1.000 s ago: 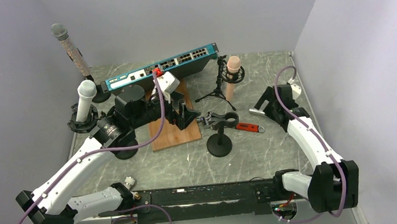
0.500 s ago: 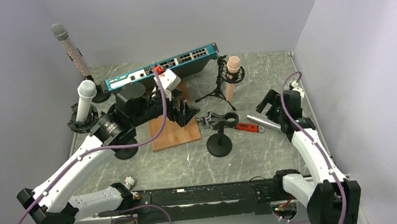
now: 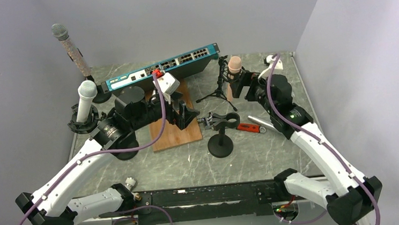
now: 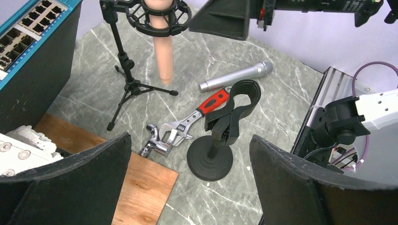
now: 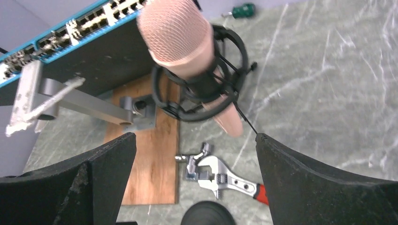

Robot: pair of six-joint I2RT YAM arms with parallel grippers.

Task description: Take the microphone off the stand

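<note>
A pink microphone sits upright in a black shock mount on a small tripod stand at the back centre. My right gripper is open and empty just right of it; in the right wrist view the pink microphone and its mount lie ahead of the open gripper. A silver microphone lies flat on the table beside an empty clip stand. My left gripper is open and empty over the wooden board, left of the clip stand.
A red-handled wrench lies by the clip stand. A blue network switch stands at the back. A white microphone and a glittery microphone stand on the left. A wooden board lies mid-table.
My right arm has swung from the right side, away from the silver microphone lying on the table, up and back to the pink microphone. The left arm has barely moved.
</note>
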